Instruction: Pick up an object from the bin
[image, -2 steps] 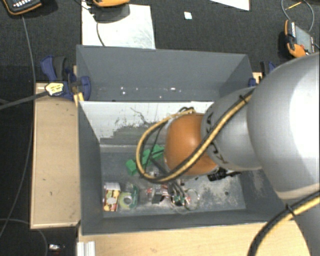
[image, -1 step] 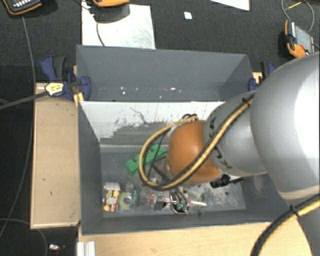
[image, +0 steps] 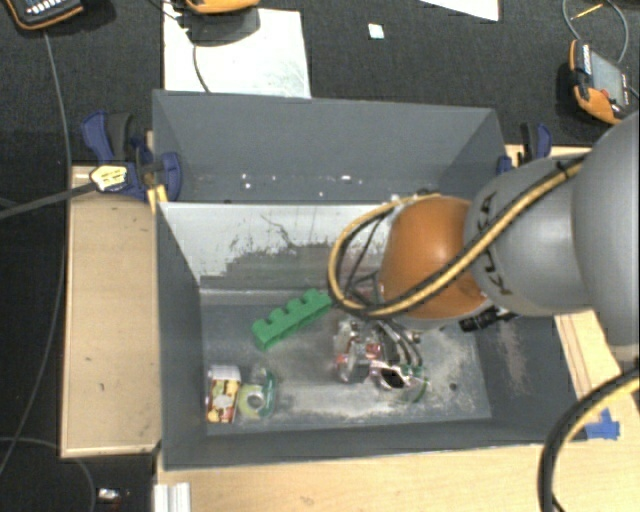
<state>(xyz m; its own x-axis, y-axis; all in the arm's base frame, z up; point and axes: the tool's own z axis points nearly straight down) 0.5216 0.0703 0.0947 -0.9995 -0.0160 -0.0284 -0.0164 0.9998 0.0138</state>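
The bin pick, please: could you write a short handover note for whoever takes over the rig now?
Gripper: down near the floor of the bin, right of centre; grip cannot be told.
Green toothed block: left of it, apart.
Small colourful box and pale green roll: front-left corner.
Done: arm is inside the bin.
Left: nothing seen lifted; grasp one thing, raise it out.

Green block (image: 290, 317), small box (image: 222, 395), roll (image: 256, 401)
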